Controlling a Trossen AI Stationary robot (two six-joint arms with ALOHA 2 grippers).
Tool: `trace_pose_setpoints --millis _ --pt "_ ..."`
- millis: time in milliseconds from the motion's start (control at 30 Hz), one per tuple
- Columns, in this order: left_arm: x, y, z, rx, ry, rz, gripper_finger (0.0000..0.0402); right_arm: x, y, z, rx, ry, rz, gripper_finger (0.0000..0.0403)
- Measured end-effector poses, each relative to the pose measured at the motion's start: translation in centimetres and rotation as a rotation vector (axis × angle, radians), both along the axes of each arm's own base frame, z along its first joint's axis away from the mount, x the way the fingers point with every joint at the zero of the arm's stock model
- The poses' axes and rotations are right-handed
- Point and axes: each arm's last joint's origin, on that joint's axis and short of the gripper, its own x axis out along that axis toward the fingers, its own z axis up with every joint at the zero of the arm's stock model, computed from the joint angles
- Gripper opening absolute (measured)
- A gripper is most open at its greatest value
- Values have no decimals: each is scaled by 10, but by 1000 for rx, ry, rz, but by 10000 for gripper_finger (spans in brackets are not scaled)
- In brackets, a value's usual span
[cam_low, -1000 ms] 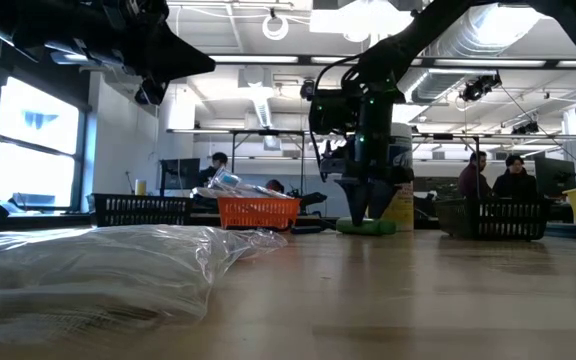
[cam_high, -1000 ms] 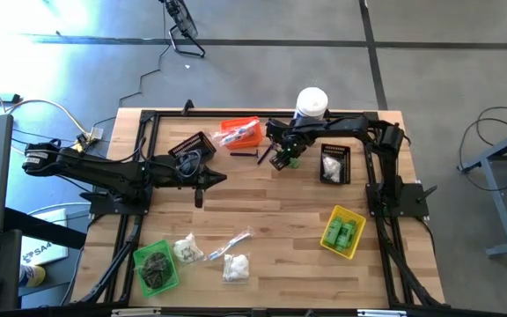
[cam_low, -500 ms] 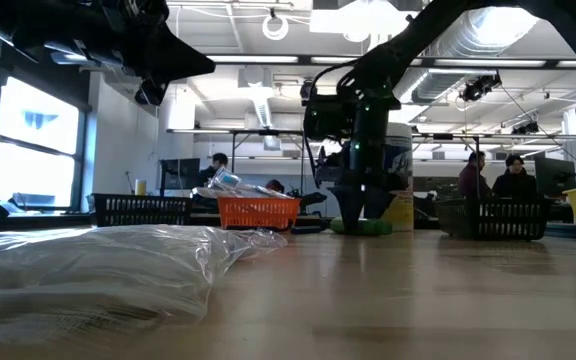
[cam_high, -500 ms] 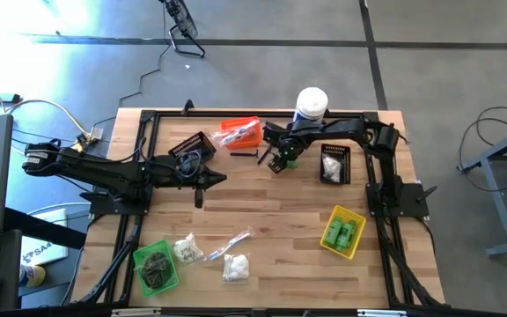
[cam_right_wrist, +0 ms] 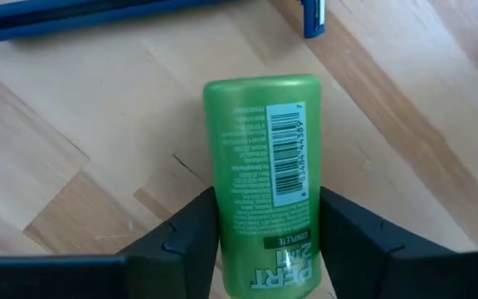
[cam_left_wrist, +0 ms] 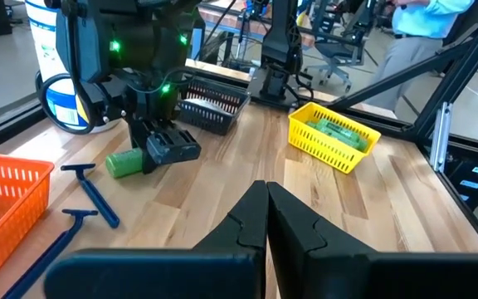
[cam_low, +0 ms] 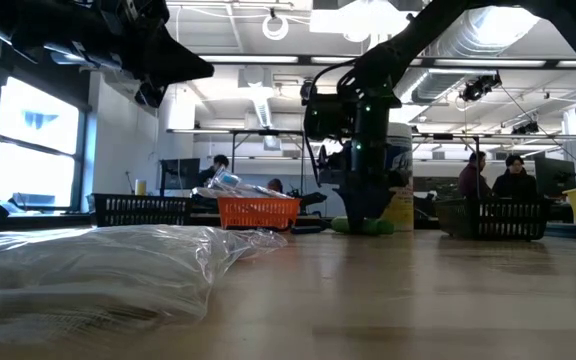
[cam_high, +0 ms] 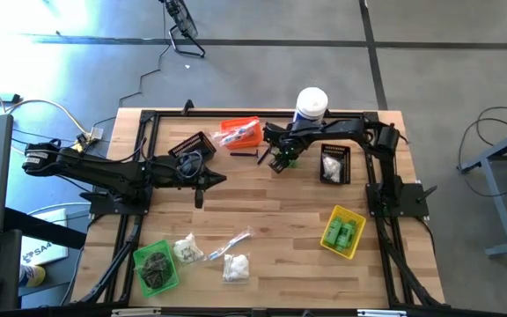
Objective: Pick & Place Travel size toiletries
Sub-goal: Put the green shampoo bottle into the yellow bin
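The right gripper (cam_high: 279, 161) is down at the table near the far edge, at about twelve o'clock, and its two dark fingers (cam_right_wrist: 191, 228) sit one on each side of a little green bottle (cam_right_wrist: 265, 178). The bottle lies flat on the wood, and the fingers look like they touch its sides, so the gripper seems to be pinching the bottle (it has not left the table yet). In the left wrist view the same green bottle (cam_left_wrist: 125, 162) lies just under that gripper, near two blue razors (cam_left_wrist: 92, 195) and close to the tall white canister (cam_high: 312, 103). The bottle is small, round and smooth plastic, so I think it is light but a bit slippery, and it could roll or pop out if squeezed near one end. The best place to hold it is across its middle, with the fingers flat on both sides, which is close to where they are now. A yellow bin (cam_high: 342, 232) at about four o'clock already has green bottles in it, so that looks like the place for this one. The left gripper (cam_high: 202, 180) waits at about nine o'clock, above the table, with its fingers pressed together and nothing in them.
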Motion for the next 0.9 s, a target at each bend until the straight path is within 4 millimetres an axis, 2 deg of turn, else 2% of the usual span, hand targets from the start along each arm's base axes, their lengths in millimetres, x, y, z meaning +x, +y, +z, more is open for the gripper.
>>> trace_pose_setpoints --millis 233,433,633,900 --pt "0 0 0 0 0 0 0 0 0 0 4 -1 3 178" --pt "0 0 0 0 0 0 0 -3 2 8 4 -6 9 161" --pt "0 0 0 0 2 0 0 -11 5 39 -21 -64 -1 163" --pt "0 0 -1 0 6 0 0 -34 21 99 -42 -171 -27 160"
